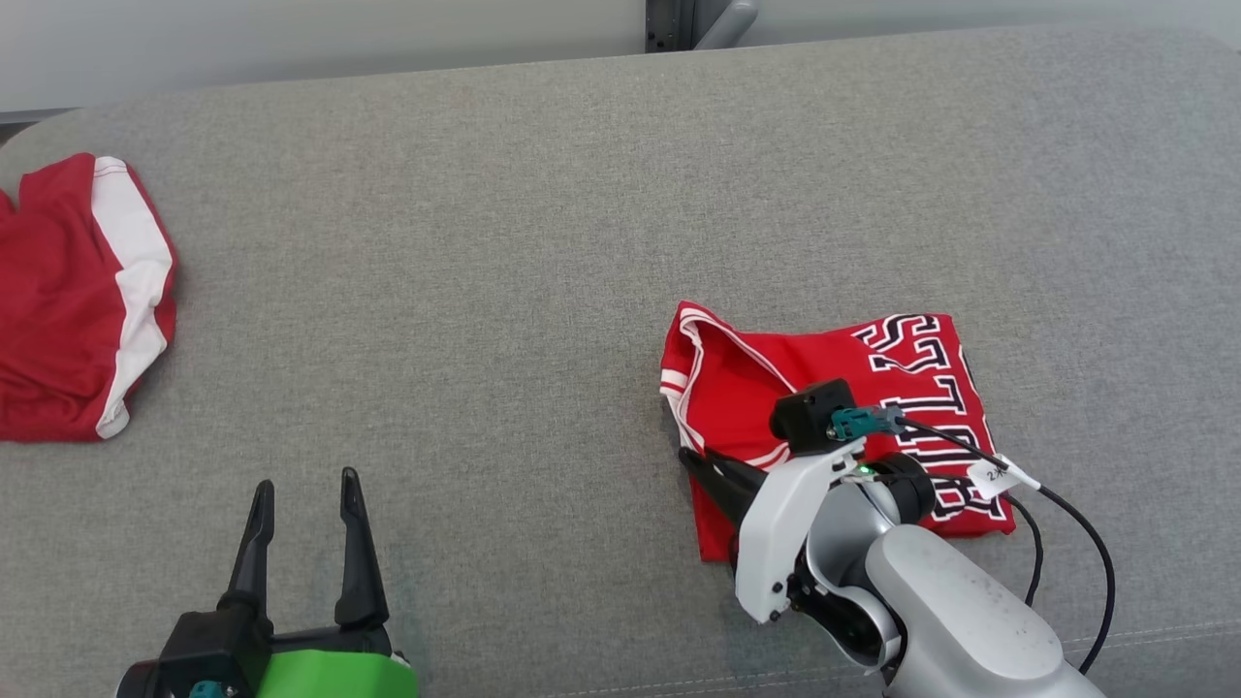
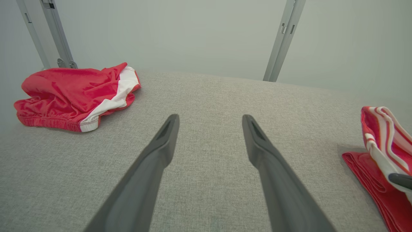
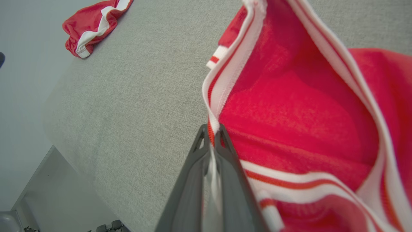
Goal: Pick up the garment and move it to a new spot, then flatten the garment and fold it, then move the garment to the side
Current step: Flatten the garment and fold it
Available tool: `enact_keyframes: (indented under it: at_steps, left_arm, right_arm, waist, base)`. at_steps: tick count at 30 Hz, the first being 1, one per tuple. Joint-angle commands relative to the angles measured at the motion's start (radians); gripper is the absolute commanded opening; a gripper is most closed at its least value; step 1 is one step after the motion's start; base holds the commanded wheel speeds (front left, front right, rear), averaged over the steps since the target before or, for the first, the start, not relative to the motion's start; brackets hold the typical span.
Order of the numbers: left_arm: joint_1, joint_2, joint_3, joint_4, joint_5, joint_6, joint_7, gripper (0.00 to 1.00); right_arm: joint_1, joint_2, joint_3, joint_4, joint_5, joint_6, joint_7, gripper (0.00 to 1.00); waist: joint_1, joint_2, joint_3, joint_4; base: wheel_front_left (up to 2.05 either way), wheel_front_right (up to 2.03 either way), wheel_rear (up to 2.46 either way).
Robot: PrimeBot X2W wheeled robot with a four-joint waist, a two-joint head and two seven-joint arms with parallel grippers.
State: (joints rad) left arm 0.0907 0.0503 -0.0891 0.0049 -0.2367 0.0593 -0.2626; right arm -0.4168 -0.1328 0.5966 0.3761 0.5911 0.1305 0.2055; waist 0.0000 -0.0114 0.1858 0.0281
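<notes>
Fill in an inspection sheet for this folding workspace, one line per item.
Surface: grey fabric top, smooth.
Job's things: folded red jersey, lettering up, one trimmed edge raised.
Clutter: red-and-white shorts, bunched at far left.
Grippers: left gripper open, holding nothing; right gripper shut on the jersey's striped trim.
Cables: black cable looping off the right wrist.
Surroundings: pale wall, metal struts.

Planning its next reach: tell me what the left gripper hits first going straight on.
Nothing, it seems: the left gripper points over bare surface; shorts lie left, jersey right. It is raised above the table.
</notes>
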Motion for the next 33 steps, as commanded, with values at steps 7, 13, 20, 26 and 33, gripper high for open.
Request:
enact_keyframes:
  at_steps: [7,13,20,26,33]
  left_arm:
    - [0.016,0.001,0.011,0.005,-0.003,-0.001,-0.003,1.00]
    - [0.030,0.001,0.016,-0.009,-0.006,0.007,-0.003,1.00]
    - [0.026,0.001,0.010,-0.015,-0.007,0.007,-0.003,1.00]
    - [0.003,0.001,0.002,-0.008,-0.004,-0.002,-0.003,1.00]
    - [-0.012,0.001,0.003,-0.002,0.007,-0.015,-0.003,1.00]
  right_arm:
    - [-0.005,-0.008,0.010,-0.021,-0.021,0.000,-0.046,1.00]
    - [0.073,-0.050,-0.068,-0.232,-0.046,0.000,-0.101,1.00]
    - [0.208,-0.090,-0.343,-0.333,-0.178,0.000,-0.154,0.00]
    - [0.248,-0.066,-0.395,-0.191,-0.313,0.000,-0.272,0.00]
    - [0.183,0.001,-0.305,0.058,-0.393,0.000,-0.414,0.00]
  waist:
    - [0.0000,0.0114,-0.016,-0.003]
    - [0.0000,0.0114,-0.025,-0.009]
    - [0.0000,0.0114,-0.012,-0.027]
    - [0.0000,0.0114,0.000,-0.025]
    - [0.0000,0.0114,0.022,-0.009]
  base:
    - [0.00,0.00,0.00]
    - [0.00,0.00,0.00]
    - [0.00,0.00,0.00]
    - [0.00,0.00,0.00]
    - [0.00,0.00,0.00]
